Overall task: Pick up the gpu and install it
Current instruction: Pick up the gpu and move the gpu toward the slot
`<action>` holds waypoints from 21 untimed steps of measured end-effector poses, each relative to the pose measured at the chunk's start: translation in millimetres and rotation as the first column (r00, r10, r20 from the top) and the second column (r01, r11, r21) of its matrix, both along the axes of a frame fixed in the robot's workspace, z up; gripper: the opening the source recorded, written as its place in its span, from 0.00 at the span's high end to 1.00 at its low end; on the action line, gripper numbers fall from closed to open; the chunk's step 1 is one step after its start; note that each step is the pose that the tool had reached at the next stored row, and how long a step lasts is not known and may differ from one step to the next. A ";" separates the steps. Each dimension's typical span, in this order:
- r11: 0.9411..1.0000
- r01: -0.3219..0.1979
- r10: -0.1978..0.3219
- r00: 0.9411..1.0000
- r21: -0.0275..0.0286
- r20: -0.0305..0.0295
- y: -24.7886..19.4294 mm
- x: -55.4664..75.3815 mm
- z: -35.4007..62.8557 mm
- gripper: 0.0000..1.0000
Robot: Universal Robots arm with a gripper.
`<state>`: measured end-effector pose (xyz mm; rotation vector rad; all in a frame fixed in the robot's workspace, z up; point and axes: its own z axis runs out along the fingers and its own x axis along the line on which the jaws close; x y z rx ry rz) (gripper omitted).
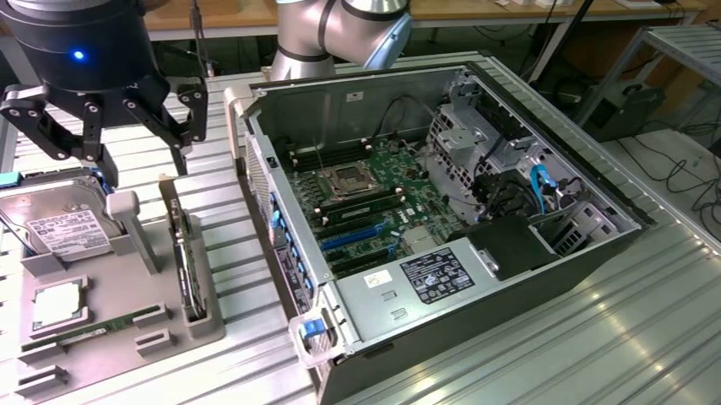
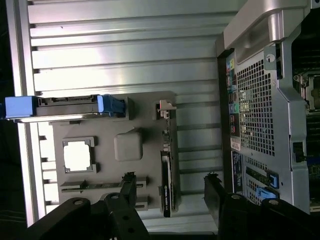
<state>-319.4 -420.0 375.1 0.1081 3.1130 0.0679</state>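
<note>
gripper [image 1: 135,153]: jaws wide apart, empty. Hangs over the far end of the parts tray [image 1: 118,291], on the exterior view's left of the open PC case [image 1: 327,101].
gpu [image 1: 181,253]: stands on edge in the tray slot on the side nearest the case. Untouched. In the wrist view it runs between the two fingers [image 2: 125,200], approx centred.
neighbours: grey post [image 1: 127,224] just beside the card. hard drive [image 1: 62,224] further to the exterior view's left. cpu [image 1: 56,304] and memory stick [image 1: 79,333] at the near end.
risk 1: card is thin and edge-on. A small sideways offset could put a finger on its top edge or on the post, not astride it.
risk 2: pads closing on components, not bare board, could slip or do damage. Can't tell which face carries parts.
risk 3: off-centre hold could tilt the card and bind it in the slot.
risk 4: blue slots [image 1: 349,240] lie down on the mobo. A skewed entry could snag the bracket on the case wall.
</note>
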 end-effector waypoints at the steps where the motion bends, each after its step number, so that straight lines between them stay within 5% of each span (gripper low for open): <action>1: 1.000 0.000 0.000 1.000 0.000 0.000 -0.4 0.0 -0.5 0.34; 21: 1.000 0.000 0.000 1.000 0.000 0.000 -11.4 0.0 -11.9 0.34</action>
